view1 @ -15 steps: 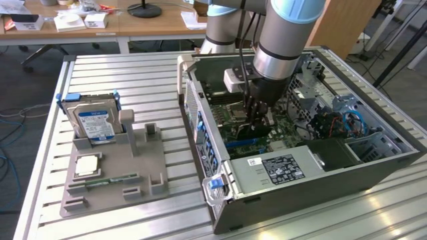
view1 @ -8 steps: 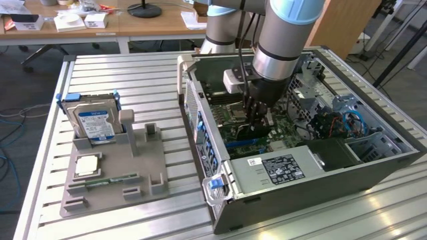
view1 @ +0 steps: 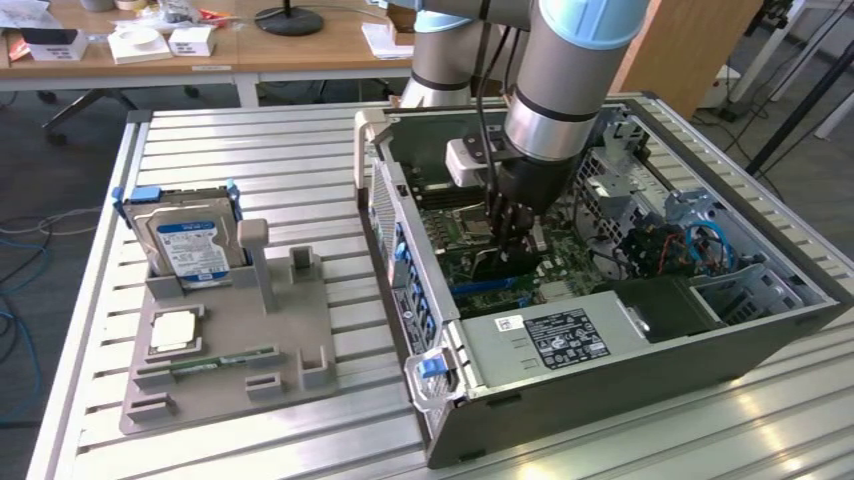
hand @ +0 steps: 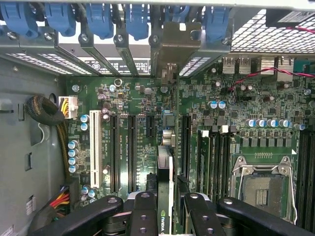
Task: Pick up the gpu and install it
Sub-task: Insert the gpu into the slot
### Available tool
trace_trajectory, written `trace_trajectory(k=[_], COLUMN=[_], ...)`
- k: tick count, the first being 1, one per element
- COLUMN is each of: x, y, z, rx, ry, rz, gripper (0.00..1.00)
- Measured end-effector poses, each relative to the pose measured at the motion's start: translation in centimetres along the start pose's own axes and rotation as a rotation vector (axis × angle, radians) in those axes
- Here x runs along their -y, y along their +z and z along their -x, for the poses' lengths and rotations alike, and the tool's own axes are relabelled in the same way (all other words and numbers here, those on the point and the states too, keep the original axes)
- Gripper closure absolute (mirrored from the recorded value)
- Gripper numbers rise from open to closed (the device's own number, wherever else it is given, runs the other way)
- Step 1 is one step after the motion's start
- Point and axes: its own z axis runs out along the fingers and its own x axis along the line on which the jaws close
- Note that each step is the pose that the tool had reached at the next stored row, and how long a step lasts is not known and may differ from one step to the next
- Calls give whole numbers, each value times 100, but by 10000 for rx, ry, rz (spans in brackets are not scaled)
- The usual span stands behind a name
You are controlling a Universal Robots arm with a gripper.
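Two fingers (hand: pixel 143 214) tight on one gpu (hand: pixel 166 196)

gpu (hand: pixel 166 182) partly hidden by gripper (hand: pixel 168 219), cut off at picture edge.

A ribbed aluminium tabletop (view1: pixel 240 140) stands over a grey floor (view1: pixel 40 180) where loose cables (view1: pixel 24 240) trail. Behind it, a wooden desk (view1: pixel 267 50) carries white boxes (view1: pixel 140 42) and a black round base (view1: pixel 290 20), perhaps a lamp's. Bright light glares off the nearest rails.
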Motion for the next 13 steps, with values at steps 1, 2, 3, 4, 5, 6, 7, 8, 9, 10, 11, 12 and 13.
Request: trace_trajectory(k=[1,2,3,4,5,6,7,8,9,10,11,12,13], x=[-1,-2,-4,-7,-9,-11,-11,-12,-14,-16,-17,-18,-18], y=[0,0,1,1,1,0,0,0,1,3,7,9,11], z=[0,0,0,1,1,0,0,0,0,-1,-1,-1,0], rx=[0,0,2,2,2,1,0,1,0,0,0,-1,0], ry=[0,1,1,2,2,1,0,0,1,1,1,1,0], rz=[0,0,0,-1,-1,0,0,0,1,0,0,0,0], gripper=[74,74,74,74,74,74,74,74,74,74,74,74,74])
